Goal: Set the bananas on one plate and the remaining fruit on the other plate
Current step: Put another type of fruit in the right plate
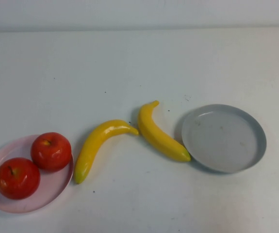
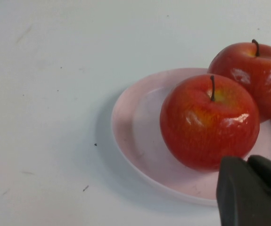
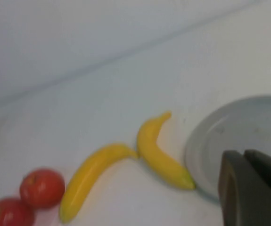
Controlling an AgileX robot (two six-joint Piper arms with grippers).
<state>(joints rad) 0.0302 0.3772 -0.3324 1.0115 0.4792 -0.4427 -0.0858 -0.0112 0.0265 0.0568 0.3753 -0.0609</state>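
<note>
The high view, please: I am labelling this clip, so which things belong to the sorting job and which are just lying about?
Job:
- two glossy yellow bananas, on the table
- round grey plate
- two shiny red apples
- round pale pink plate, holding both apples

Lying about:
- nothing seen on the white table

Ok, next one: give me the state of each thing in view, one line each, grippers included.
Pink plate: on the table, holding both apples.
Apples: upright on the pink plate, side by side.
Left banana: lying on the table, not on a plate.
Right banana: lying on the table, its end at the grey plate's rim.
Grey plate: empty.
Left gripper: shut, empty, by the apples.
Right gripper: shut, empty, above the grey plate.
</note>
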